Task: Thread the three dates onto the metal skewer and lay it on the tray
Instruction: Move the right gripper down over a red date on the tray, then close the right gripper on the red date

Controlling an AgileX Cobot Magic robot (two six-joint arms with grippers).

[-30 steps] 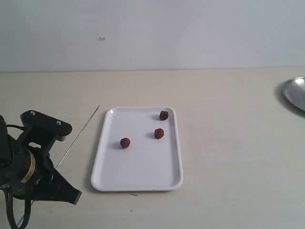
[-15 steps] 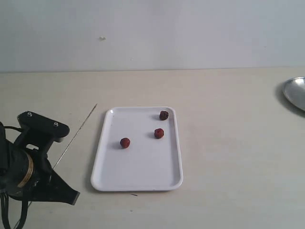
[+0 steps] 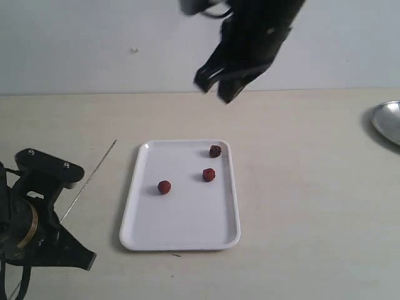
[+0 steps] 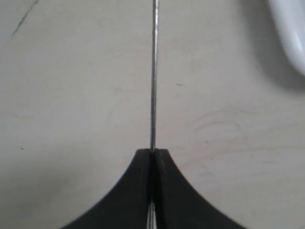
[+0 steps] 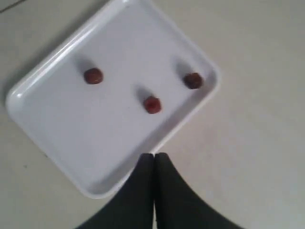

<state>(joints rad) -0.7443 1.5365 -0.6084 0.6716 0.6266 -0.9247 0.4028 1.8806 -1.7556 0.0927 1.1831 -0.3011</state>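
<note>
The white tray (image 3: 187, 219) lies on the table with the three dates on it: one (image 3: 164, 187) at mid-left, one (image 3: 209, 175) to its right, and a darker one (image 3: 215, 150) near the far right corner. My left gripper (image 3: 59, 224) at the lower left is shut on the metal skewer (image 3: 90, 178), which points away over the table left of the tray. In the left wrist view the skewer (image 4: 153, 71) sticks straight out of the closed gripper (image 4: 152, 151). My right gripper (image 3: 214, 89) hangs shut and empty high above the tray's far end. Below that gripper (image 5: 154, 155) lie the tray (image 5: 62, 119) and dates (image 5: 152, 104).
A round silver metal dish (image 3: 387, 122) sits at the table's right edge. A corner of the tray (image 4: 290, 33) shows in the left wrist view. The pale wall runs behind the table.
My left gripper has drawn the skewer leftward, away from the tray. The right arm has come into view at the top, above the tray's far end.
</note>
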